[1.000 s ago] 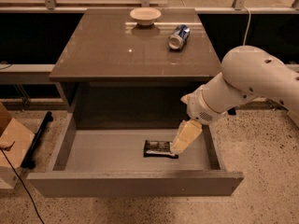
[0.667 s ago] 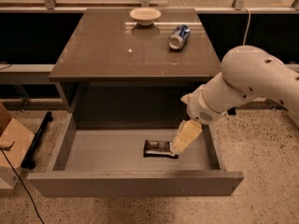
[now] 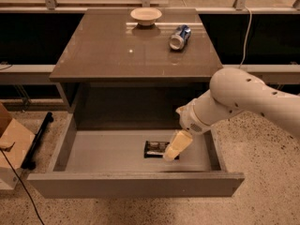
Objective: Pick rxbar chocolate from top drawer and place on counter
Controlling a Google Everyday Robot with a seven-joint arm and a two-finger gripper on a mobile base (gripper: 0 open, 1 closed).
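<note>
The top drawer (image 3: 117, 184) is pulled wide open below the counter (image 3: 117, 55). The rxbar chocolate (image 3: 154, 148), a flat black bar, lies on the drawer floor right of the middle. My gripper (image 3: 172, 153) reaches down into the drawer from the right, and its cream-coloured end covers the bar's right end. The white arm comes in from the right edge of the view.
A small white bowl (image 3: 146, 16) stands at the back of the counter. A blue-and-silver soda can (image 3: 180, 35) lies on its side to the bowl's right. A cardboard box (image 3: 11, 144) stands on the speckled floor at the left.
</note>
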